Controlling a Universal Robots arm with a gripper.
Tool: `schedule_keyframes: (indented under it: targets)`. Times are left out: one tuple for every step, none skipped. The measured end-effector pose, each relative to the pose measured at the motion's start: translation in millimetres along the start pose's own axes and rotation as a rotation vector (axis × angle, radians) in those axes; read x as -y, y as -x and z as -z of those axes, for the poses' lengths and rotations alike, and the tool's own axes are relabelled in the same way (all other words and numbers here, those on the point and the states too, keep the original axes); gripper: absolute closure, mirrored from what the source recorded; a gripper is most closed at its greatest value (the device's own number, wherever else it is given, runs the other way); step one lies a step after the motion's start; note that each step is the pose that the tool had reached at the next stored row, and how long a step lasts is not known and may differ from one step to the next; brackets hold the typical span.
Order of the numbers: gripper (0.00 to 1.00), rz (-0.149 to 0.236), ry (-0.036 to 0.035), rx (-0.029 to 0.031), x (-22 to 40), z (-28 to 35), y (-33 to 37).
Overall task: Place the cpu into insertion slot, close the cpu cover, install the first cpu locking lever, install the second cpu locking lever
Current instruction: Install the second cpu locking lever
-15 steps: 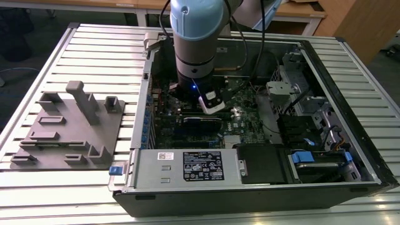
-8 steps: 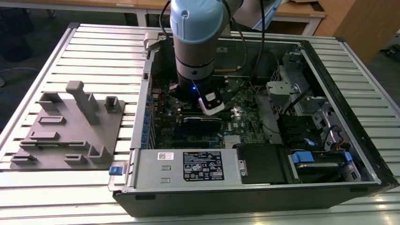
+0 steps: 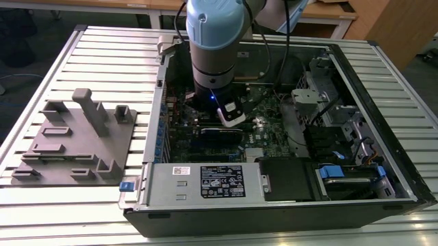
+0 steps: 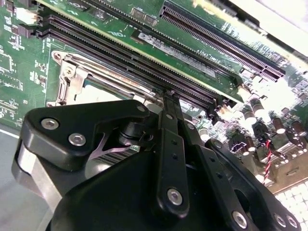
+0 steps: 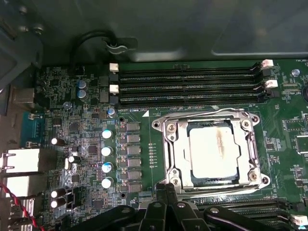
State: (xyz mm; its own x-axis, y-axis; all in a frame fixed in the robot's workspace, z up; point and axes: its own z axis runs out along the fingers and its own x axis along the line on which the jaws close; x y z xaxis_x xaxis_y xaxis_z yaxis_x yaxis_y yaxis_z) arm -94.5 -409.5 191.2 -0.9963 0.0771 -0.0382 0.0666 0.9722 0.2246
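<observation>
The cpu (image 5: pixel 214 153) lies in the insertion slot (image 5: pixel 256 179) on the green board, its pale silvery top showing through the window of the cpu cover (image 5: pixel 175 149). The cover is folded down flat over it. Thin wire levers run along two opposite sides of the socket (image 5: pixel 202 115) (image 5: pixel 226 192). My gripper (image 5: pixel 166 188) is shut with nothing visibly between its black fingers, its tip just beside one corner of the socket. In the second wrist view the gripper (image 4: pixel 168 98) reaches to the socket's silver frame (image 4: pixel 72 79). In the exterior view the arm (image 3: pixel 213 61) stands down inside the open computer case.
Long black memory slots (image 5: pixel 187 84) run beside the socket, with more of them (image 4: pixel 216 33) in the second wrist view. Capacitors (image 5: pixel 107 151) stand near it. The case walls (image 3: pixel 356 92), drive bays (image 3: pixel 342 174) and power supply (image 3: pixel 205 182) ring the board. A grey fixture (image 3: pixel 75 138) sits at the exterior view's left.
</observation>
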Motion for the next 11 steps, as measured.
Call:
schedule_keyframes:
  targets:
    - [0.90,0.000,0.0005,0.0000,0.2,-0.3,-0.1]
    - [0.90,0.000,0.0009,0.0000,0.4,-0.6,-0.2]
    - [0.90,0.000,0.0009,-0.0001,0.4,-0.6,-0.2]
    - [0.90,0.000,0.0010,-0.0001,0.4,-0.6,-0.3]
    - [0.90,0.000,0.0010,-0.0001,0.4,-0.7,-0.3]
    - [0.90,0.000,0.0010,0.0000,0.4,-0.7,-0.4]
    - [0.90,0.000,0.0011,0.0000,0.4,-0.7,-0.4]
    - [0.90,0.000,0.0010,0.0000,0.4,-0.7,-0.4]
    - [0.90,0.000,0.0010,0.0000,0.4,-0.7,-0.4]
    - [0.90,0.000,0.0009,0.0001,0.4,-0.6,-0.7]
    - [0.90,0.000,0.0011,0.0001,0.6,-0.6,-1.5]
